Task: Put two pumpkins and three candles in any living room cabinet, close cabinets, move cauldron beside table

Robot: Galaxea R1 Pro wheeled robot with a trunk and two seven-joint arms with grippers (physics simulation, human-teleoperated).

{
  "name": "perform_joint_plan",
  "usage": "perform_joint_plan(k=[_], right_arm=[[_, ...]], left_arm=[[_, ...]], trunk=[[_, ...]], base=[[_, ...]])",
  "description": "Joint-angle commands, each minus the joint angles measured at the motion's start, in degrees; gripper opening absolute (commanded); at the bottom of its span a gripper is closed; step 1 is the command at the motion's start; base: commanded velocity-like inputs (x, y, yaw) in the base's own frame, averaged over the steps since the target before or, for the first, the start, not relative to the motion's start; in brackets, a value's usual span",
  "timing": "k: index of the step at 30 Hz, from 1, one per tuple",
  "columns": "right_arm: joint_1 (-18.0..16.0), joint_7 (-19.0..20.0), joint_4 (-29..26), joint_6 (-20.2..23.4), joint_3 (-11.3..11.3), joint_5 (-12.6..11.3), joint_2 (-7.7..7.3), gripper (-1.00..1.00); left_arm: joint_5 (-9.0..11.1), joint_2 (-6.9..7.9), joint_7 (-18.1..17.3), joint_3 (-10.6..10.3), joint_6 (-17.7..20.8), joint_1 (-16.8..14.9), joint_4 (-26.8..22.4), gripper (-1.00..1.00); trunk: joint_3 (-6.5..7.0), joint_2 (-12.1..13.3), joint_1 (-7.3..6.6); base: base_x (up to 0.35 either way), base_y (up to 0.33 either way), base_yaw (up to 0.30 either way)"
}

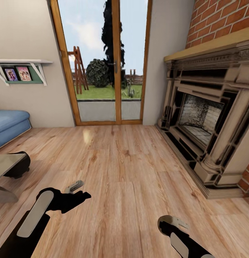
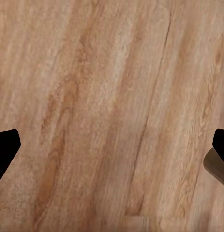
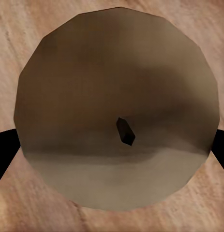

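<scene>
Candle, round, tan wax with a dark wick (image 3: pixel 116 72), travels grasped in the right pincer (image 1: pixel 173 222).
Left pincer (image 1: pixel 78 190) hangs released, empty; next the robot probably must find the cabinet.

A candle (image 3: pixel 116 108) is seen from above, round with a faceted outline, tan-brown, with a short dark wick at its middle. It is gripped at its sides between the right fingers (image 3: pixel 4 150), above the floor (image 3: pixel 15 14). A black rounded cauldron (image 1: pixel 19 165) stands on the floor, partly hidden behind the table's (image 1: pixel 4 163) corner.
</scene>
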Motion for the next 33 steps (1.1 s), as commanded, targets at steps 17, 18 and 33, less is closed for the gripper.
perform_joint_plan(k=[17,18,33], right_arm=[[-0.04,-0.51,-0.16,0.28,0.55,-0.32,-0.04,-1.00],[-0.05,-0.51,-0.16,0.28,0.56,-0.32,-0.04,-1.00],[-0.05,-0.51,-0.16,0.12,0.49,-0.32,-0.07,-1.00]], left_arm=[[0.52,0.04,0.53,-0.16,0.02,-0.03,-0.09,1.00],[0.52,0.04,0.53,-0.16,0.02,-0.03,-0.09,1.00],[0.61,0.04,0.53,-0.21,0.02,-0.03,-0.07,1.00]], trunk=[[3.00,6.81,-3.75],[3.18,7.21,-3.97],[5.87,13.22,-7.26]], base=[[0.000,0.000,0.000],[0.000,0.000,0.000],[0.000,0.000,0.000]])
